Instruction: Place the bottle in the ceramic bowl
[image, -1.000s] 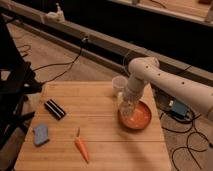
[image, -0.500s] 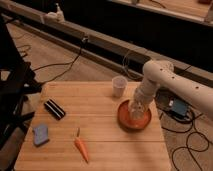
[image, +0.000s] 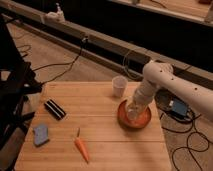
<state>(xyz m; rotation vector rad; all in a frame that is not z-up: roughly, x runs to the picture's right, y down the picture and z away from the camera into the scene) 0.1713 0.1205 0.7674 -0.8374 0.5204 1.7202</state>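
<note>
The orange-red ceramic bowl (image: 123, 118) sits at the right side of the wooden table (image: 95, 130). My gripper (image: 134, 111) points down above the bowl from the white arm (image: 170, 85) on the right. A pale, slim shape at the gripper's tip, over the bowl's inside, is the gripper's own finger.
A small white cup (image: 118, 86) stands just behind the bowl. A carrot (image: 81, 148) lies near the front middle, a black bar (image: 55, 109) at the left, and a blue-grey sponge (image: 40, 134) at the front left. Cables run over the floor around the table.
The arm has shifted right and lowered over the bowl. The cup, partly hidden behind the arm at first, now shows in full.
</note>
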